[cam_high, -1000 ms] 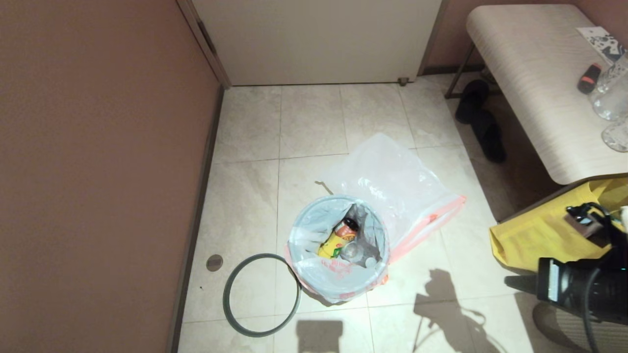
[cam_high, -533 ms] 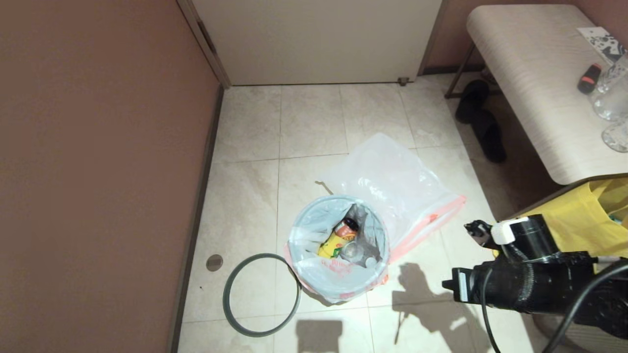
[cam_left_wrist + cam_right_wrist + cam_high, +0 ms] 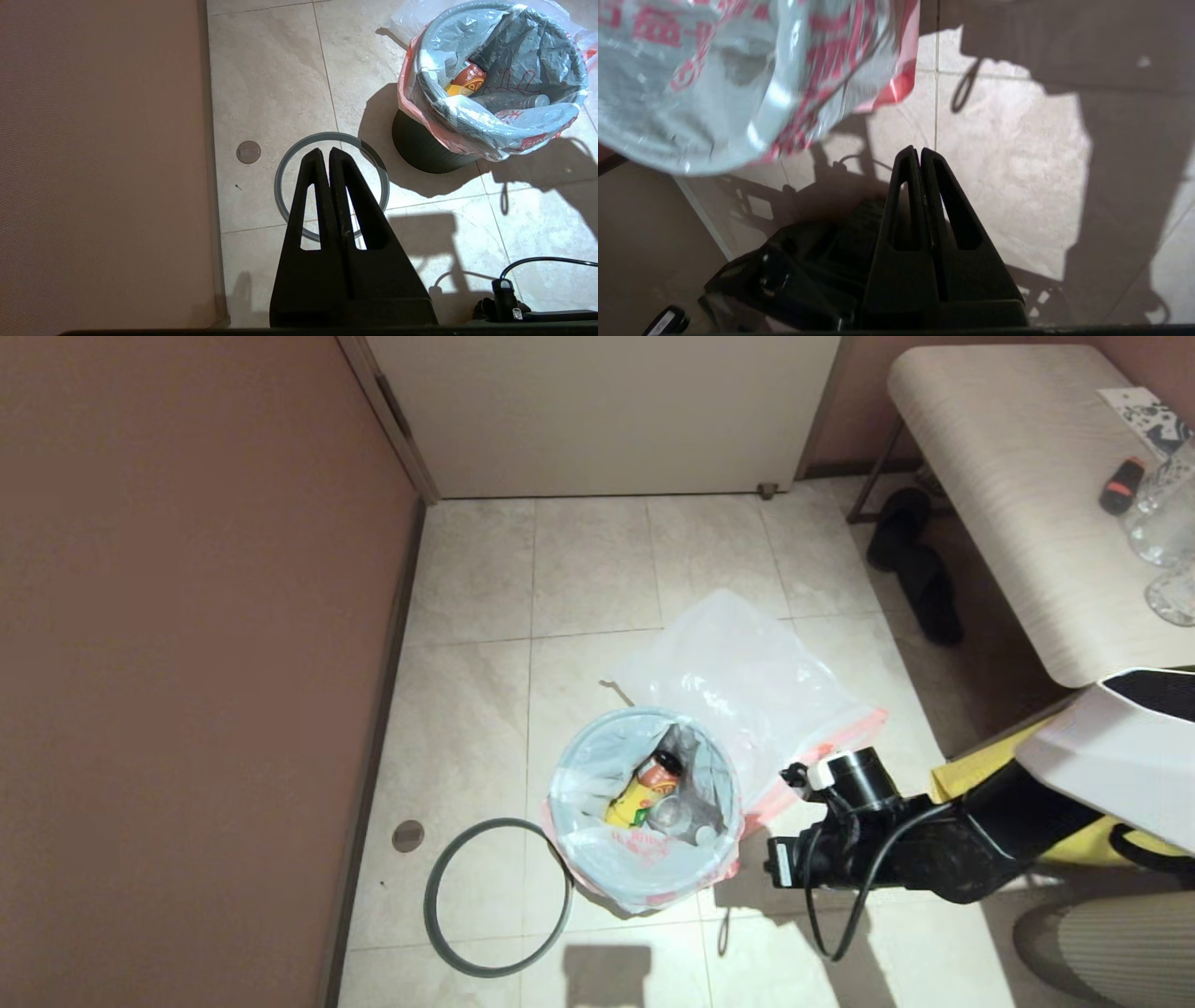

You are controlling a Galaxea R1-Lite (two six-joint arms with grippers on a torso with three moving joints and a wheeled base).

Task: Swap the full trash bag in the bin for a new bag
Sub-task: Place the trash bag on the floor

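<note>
The full bag (image 3: pixel 644 803) sits in the bin (image 3: pixel 423 149), its pink hem folded over the wall. The grey hoop (image 3: pixel 498 896) lies on the floor just beside it, and the new bag (image 3: pixel 747 681) lies flat on the tiles behind.

Your right gripper (image 3: pixel 920 151) is pressed together and empty, low beside the bin. Your left gripper (image 3: pixel 323 151) is also pressed together, parked above the hoop.

Risks:
- With the jaws pressed together, a pass at the hem pinches nothing; you probably need to spread them first.
- The bin looks light. A sideways push from the arm could tip it and spill the bottle (image 3: pixel 642 789).
- The arm's dangling cable (image 3: pixel 822 915) could snag the hem.

Compared with a second ago, your right arm has swung in from the frame's right edge to beside the bin. The bags, bin and hoop have not moved.
</note>
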